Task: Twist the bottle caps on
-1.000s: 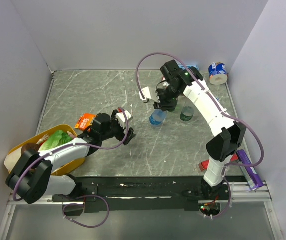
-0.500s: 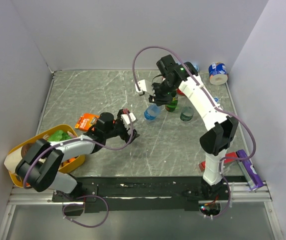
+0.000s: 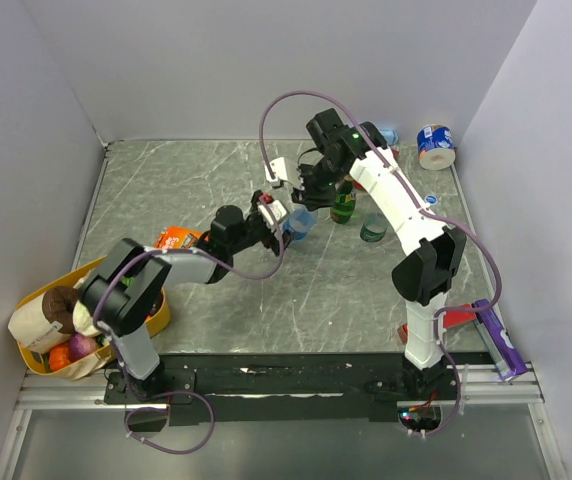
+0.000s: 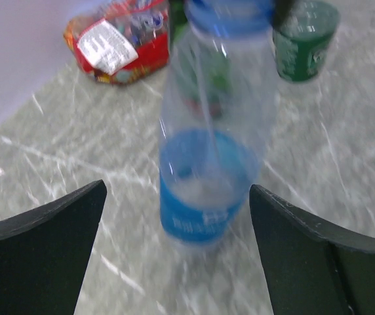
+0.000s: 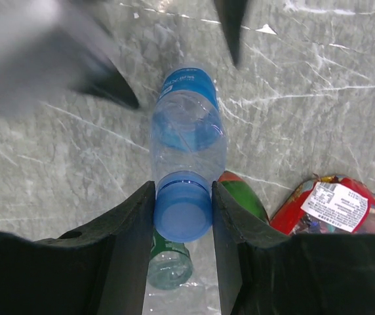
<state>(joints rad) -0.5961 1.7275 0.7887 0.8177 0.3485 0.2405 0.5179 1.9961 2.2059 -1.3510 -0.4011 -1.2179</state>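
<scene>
Left wrist shows green cup point(image 4: 305, 39), red packet point(image 4: 118, 42) behind clear bottle point(image 4: 210, 131).

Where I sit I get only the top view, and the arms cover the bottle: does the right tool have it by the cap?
Observer: Yes. In the right wrist view the right tool is closed on the blue cap, which sits on the clear bottle.
Operator: Does the left tool grip the body?
Observer: No. The left wrist view shows the left tool open, its fingers wide on either side of the bottle's lower half, not closed on it.
</scene>
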